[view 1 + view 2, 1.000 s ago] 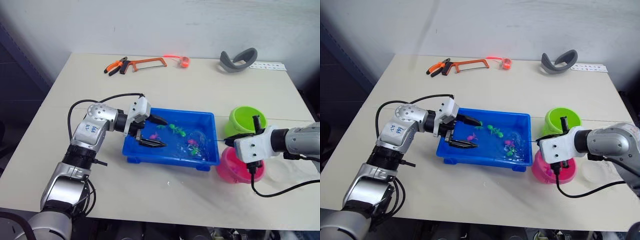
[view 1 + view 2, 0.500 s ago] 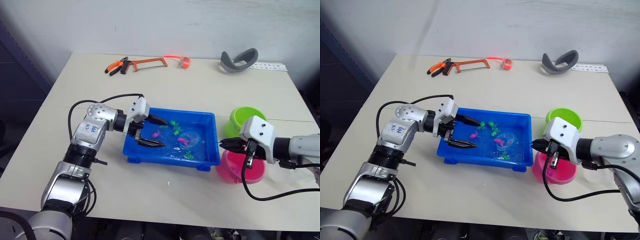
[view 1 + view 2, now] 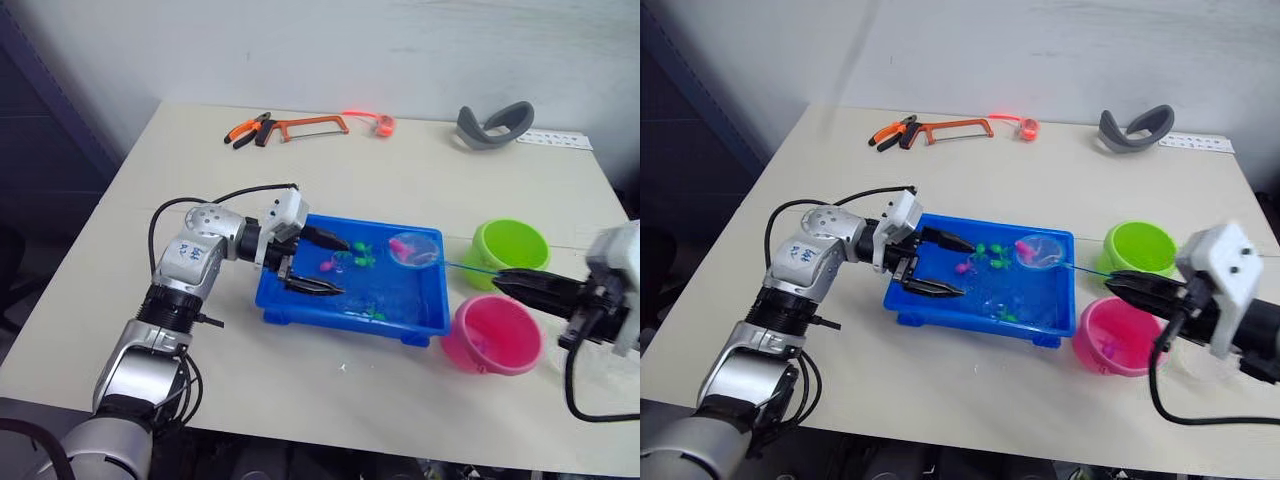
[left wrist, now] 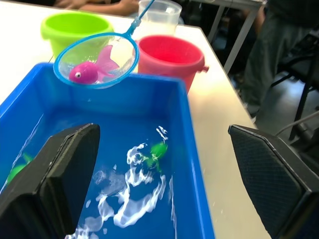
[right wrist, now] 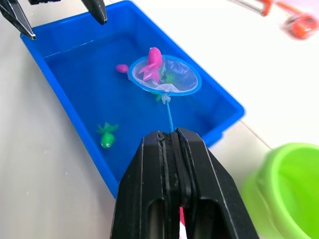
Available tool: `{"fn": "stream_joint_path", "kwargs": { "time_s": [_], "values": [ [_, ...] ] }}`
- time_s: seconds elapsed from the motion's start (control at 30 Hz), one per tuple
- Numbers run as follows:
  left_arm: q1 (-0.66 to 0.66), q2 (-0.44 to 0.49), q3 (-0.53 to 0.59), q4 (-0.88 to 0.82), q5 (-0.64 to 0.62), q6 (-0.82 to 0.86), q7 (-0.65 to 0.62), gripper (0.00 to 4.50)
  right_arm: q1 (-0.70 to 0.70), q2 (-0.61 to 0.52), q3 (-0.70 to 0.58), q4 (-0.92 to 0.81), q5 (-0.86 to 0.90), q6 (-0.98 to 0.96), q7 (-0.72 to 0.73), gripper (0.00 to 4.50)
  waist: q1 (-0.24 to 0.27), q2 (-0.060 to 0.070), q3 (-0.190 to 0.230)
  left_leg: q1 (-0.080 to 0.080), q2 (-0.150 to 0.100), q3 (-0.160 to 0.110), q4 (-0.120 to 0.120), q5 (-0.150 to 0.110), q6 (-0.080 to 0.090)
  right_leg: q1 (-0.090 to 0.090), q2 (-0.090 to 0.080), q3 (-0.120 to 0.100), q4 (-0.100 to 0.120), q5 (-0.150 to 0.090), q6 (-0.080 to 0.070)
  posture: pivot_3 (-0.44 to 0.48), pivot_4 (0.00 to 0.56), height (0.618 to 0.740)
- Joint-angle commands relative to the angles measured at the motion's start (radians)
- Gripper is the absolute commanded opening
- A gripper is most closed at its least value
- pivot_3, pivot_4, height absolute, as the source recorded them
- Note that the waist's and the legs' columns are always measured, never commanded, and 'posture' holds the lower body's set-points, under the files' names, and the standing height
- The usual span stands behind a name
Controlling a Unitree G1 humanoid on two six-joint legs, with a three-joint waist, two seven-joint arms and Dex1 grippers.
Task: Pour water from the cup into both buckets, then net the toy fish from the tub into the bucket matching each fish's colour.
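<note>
The blue tub (image 3: pixel 432 315) holds water and several small green and pink fish (image 3: pixel 361 250). My left gripper (image 3: pixel 342 268) is open, both fingers over the tub's left end. My right gripper (image 5: pixel 169 137) is shut on the net's thin handle. The light-blue net hoop (image 3: pixel 415 250) hangs above the tub's far right corner with a pink fish (image 5: pixel 151 63) in it. Just right of the tub stand the lime green bucket (image 3: pixel 510 250) and, nearer, the pink bucket (image 3: pixel 492 335). The clear cup (image 4: pixel 159 12) stands to the right of the pink bucket.
At the table's far edge lie orange-handled pliers (image 3: pixel 245 130), an orange hacksaw (image 3: pixel 305 126) and a small orange roll (image 3: pixel 383 126). A grey curved band (image 3: pixel 493 124) and a white strip (image 3: pixel 555 140) lie at the far right.
My right gripper has drawn back to the right and lifted the net out of the water with a pink fish inside. The left gripper has held still. The camera has shifted.
</note>
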Motion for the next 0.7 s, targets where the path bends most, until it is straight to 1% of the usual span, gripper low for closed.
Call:
{"fn": "stream_joint_path", "kwargs": {
  "time_s": [0.03,0.17,0.23,0.33,0.43,0.5,0.6,0.7],
  "values": [
    [-0.034,-0.023,0.000,0.000,-0.021,-0.016,-0.026,4.48,0.102,0.041,-0.214,-0.054,0.055,-0.004,0.040,0.00,0.005,0.000,0.000,0.000,0.000,0.000,0.000,0.000,0.000,0.000,0.000,0.000,0.000,0.000,0.000,0.000,0.150,0.740],
    [-0.066,-0.052,-0.012,0.053,-0.010,-0.044,-0.051,4.48,0.321,0.131,-0.482,-0.086,0.084,-0.052,0.139,0.00,0.006,0.000,0.000,0.001,0.000,0.000,-0.001,0.000,0.000,0.001,0.001,0.000,-0.001,0.000,0.000,0.000,0.150,0.740],
    [-0.075,-0.060,-0.015,0.072,-0.007,-0.056,-0.062,4.48,0.395,0.163,-0.548,-0.094,0.100,-0.085,0.162,0.00,0.006,0.000,0.000,0.001,0.000,0.000,-0.002,0.000,0.000,0.001,0.001,0.001,-0.001,0.000,0.000,0.000,0.150,0.740],
    [-0.088,-0.078,-0.027,0.110,0.005,-0.090,-0.081,4.48,0.525,0.245,-0.627,-0.109,0.071,-0.185,0.210,0.00,0.002,0.000,0.000,0.003,0.000,0.002,-0.003,0.000,0.000,0.001,0.001,0.002,-0.001,0.000,0.000,0.000,0.150,0.740],
    [-0.102,-0.095,-0.029,0.141,0.010,-0.108,-0.092,4.48,0.626,0.318,-0.639,-0.101,-0.015,-0.339,0.262,0.00,0.000,0.000,0.000,0.004,0.000,0.002,-0.004,0.000,0.000,0.001,0.001,0.003,-0.001,0.000,0.000,0.000,0.150,0.740],
    [-0.112,-0.108,-0.030,0.162,0.016,-0.121,-0.098,4.48,0.674,0.371,-0.602,-0.082,-0.147,-0.510,0.295,0.00,-0.003,0.000,0.000,0.004,0.000,0.002,-0.004,0.000,0.000,0.001,0.001,0.003,-0.002,0.000,0.000,0.000,0.150,0.740],
    [-0.123,-0.120,-0.030,0.185,0.021,-0.137,-0.106,4.48,0.689,0.414,-0.546,-0.042,-0.315,-0.748,0.293,0.00,-0.005,0.000,0.000,0.004,0.000,0.002,-0.004,0.000,0.000,0.001,0.001,0.003,-0.003,0.000,0.000,0.000,0.150,0.740],
    [-0.132,-0.126,-0.028,0.203,0.025,-0.147,-0.112,4.48,0.689,0.424,-0.489,0.007,-0.447,-0.975,0.295,0.00,-0.009,0.000,0.000,0.004,-0.001,0.003,-0.004,0.000,0.000,0.001,0.001,0.004,-0.003,0.000,0.001,0.000,0.150,0.740]
  ]
}}
